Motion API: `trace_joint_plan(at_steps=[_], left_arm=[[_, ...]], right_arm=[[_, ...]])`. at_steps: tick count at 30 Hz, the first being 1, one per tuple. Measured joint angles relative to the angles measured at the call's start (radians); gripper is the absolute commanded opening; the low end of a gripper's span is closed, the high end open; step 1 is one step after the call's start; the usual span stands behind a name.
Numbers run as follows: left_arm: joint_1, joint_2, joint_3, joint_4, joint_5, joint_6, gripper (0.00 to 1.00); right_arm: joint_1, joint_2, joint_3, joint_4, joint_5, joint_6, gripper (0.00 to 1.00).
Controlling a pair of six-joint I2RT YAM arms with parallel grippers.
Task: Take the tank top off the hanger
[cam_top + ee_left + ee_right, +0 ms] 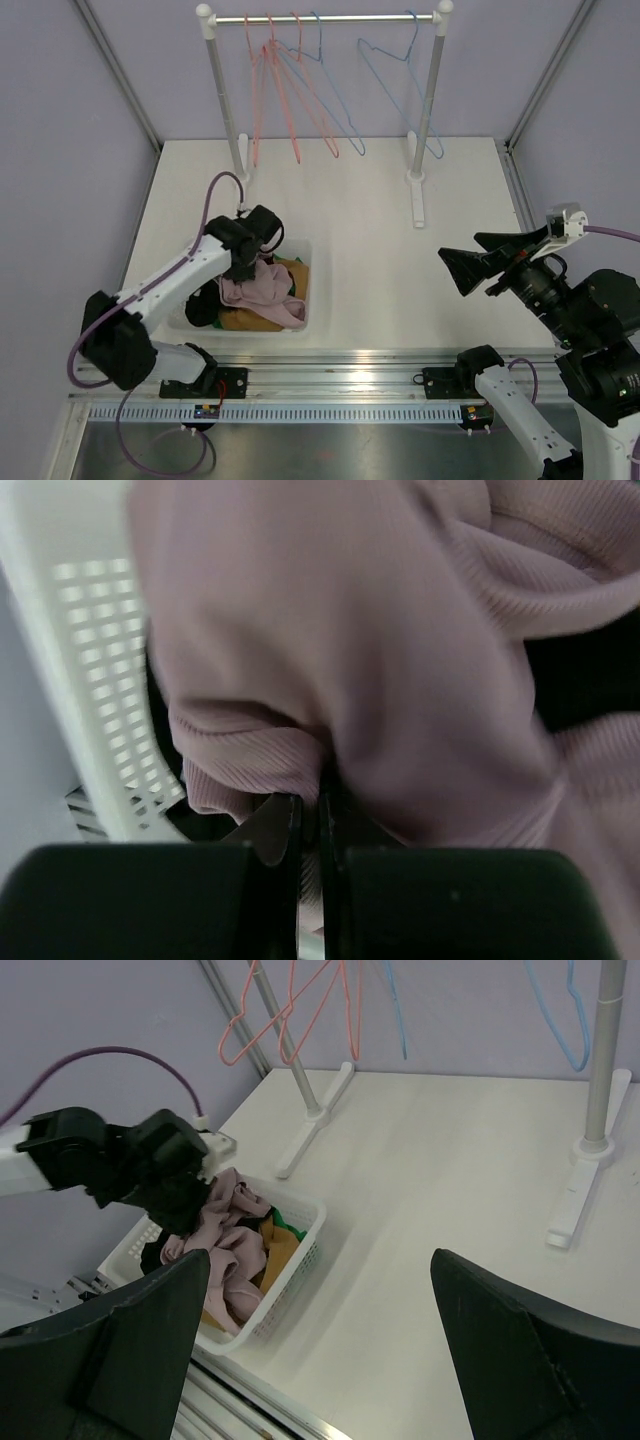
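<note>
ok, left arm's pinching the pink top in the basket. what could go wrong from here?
1. The left jaws are shut on only a thin fold of the top, so it may slip out on a lift.
2. The top lies among other clothes in the basket. Pulling could drag them, or the basket itself, along.

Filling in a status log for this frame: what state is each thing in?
left gripper: shut on pink garment, inside basket.
right gripper: open, holding nothing.
hangers: bare, hanging on the rail.
basket: holds a pile of clothes.
</note>
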Motion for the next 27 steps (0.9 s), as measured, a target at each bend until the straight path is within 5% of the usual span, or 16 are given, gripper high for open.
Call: trace_joint_plan(at_steps=[5,12,15,20,24,25,27], left_arm=[[0.001,0.275,-0.005,0.020,0.047,0.085,0.00],[0.001,0.318,0.002,0.001,0.031,0.120,0.05],[0.001,0.284,-0.010,0.010,0.032,0.117,0.16],[0.002,0.175,-0.005,0.004,0.054,0.085,0.60],[0.001,0.064,0.055,-0.011,0.062,0.042,0.84],[0.001,0.036,0.081,-0.015,0.061,0.028,0.98],[0.001,-0.021,0.128,-0.018,0.046,0.005,0.99]], right_arm=[[0.000,0.008,-0.025,0.006,-0.036,0.005,0.99],[0.000,0.010,-0.028,0.006,-0.056,0.005,0.99],[0.000,0.010,-0.028,0.006,-0.064,0.005,1.00],[0.000,0.010,-0.028,0.007,-0.072,0.005,1.00],[0.000,0.014,-0.024,0.007,-0.072,0.005,0.99],[0.000,0.017,-0.022,0.007,-0.071,0.004,1.00],[0.000,0.027,-0.011,0.006,-0.069,-0.003,0.99]])
